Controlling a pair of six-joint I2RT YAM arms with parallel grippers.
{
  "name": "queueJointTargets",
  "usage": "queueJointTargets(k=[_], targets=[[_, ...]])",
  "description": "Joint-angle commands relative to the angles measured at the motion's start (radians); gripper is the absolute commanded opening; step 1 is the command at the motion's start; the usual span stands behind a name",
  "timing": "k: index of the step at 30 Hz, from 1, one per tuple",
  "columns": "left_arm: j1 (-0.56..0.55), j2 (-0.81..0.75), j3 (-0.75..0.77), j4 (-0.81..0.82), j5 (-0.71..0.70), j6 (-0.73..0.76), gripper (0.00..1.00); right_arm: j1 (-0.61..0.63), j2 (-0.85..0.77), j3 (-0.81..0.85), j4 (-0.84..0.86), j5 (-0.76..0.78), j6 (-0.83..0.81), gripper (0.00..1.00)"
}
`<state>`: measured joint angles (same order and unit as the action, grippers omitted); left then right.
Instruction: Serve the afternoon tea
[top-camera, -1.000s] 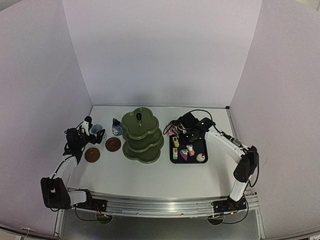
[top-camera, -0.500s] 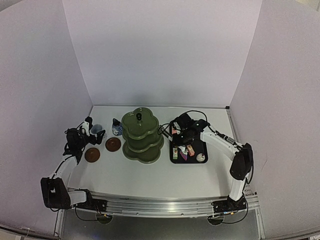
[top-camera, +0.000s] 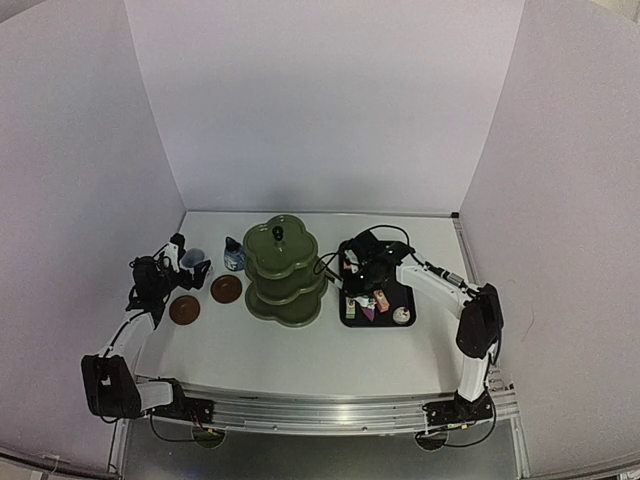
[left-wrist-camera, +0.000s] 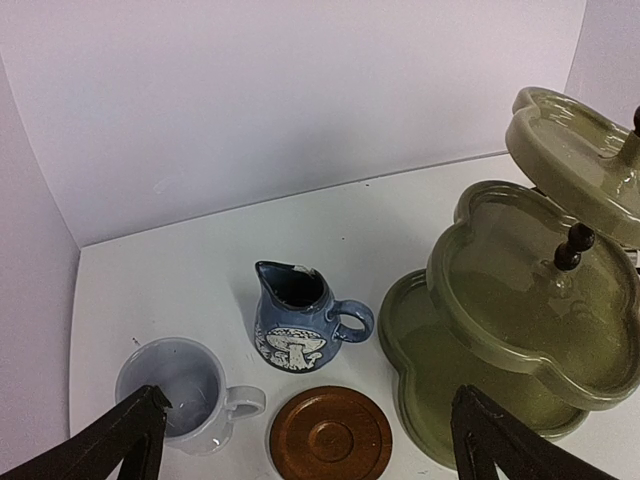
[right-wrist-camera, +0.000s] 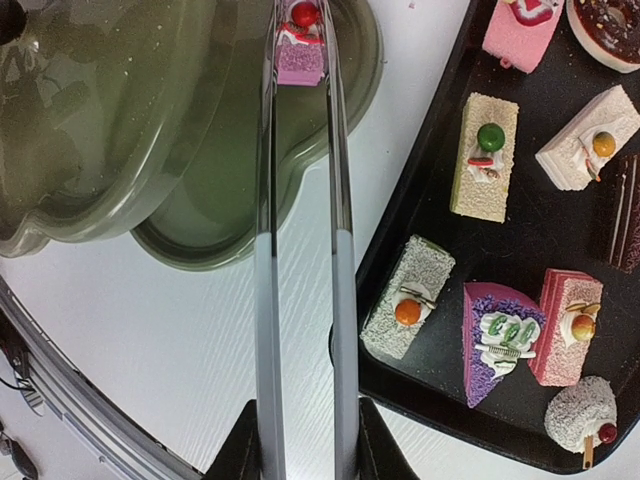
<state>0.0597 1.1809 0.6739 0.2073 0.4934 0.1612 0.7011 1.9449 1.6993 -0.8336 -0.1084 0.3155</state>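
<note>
Gripping the metal tongs (right-wrist-camera: 265, 250) low in the right wrist view, the right fingers (right-wrist-camera: 248, 452) are closed tight on both of their arms. The tongs run straight up the frame, and their tips at the top pinch a small lilac cake (right-wrist-camera: 300, 52) with a red cherry on it. That cake sits over the lowest tier of the dark green three-tier stand (right-wrist-camera: 190, 170) in the upper left; I cannot tell whether it touches the tier. Along the right side, the black tray (right-wrist-camera: 520, 250) lies on the white worktop (right-wrist-camera: 200, 330) just beside the stand. It carries the other cakes, among them a beige slice with a green ball (right-wrist-camera: 484, 165), a purple wedge (right-wrist-camera: 497, 340) and a grey-green slice with an orange ball (right-wrist-camera: 408, 310).

The left fingers (left-wrist-camera: 120, 440) are spread wide at the bottom corners of their wrist view, holding nothing. Beyond them the white mug (left-wrist-camera: 180, 395) stands upright at lower left, handle to the right. The small blue-and-white pot (left-wrist-camera: 295, 320), with a mushroom motif, stands upright at centre. One brown round coaster (left-wrist-camera: 330, 435) lies flat at bottom centre, below the pot and beside the mug. In the overhead view the second coaster (top-camera: 185, 309) lies to the lower left of it, nothing on either.
</note>
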Motion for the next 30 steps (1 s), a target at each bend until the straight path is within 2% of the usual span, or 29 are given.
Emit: queueJointTargets(k=[1,6,12,19,30], targets=[[-0.002,-0.009,0.006,-0.001,-0.013,0.020,1.00,0.007,0.022,0.027,0.035,-0.020,-0.004,0.07],[-0.003,-0.011,0.002,-0.003,-0.016,0.025,1.00,0.009,0.024,0.027,0.034,-0.017,-0.002,0.12],[-0.003,-0.012,-0.002,-0.002,-0.017,0.028,1.00,0.009,0.011,0.033,0.034,-0.017,0.006,0.24],[-0.003,-0.009,-0.006,-0.001,-0.017,0.032,1.00,0.010,-0.004,0.047,0.034,-0.024,0.018,0.32],[-0.002,-0.014,-0.014,-0.004,-0.018,0.039,1.00,0.009,-0.061,0.006,0.035,-0.009,0.044,0.28]])
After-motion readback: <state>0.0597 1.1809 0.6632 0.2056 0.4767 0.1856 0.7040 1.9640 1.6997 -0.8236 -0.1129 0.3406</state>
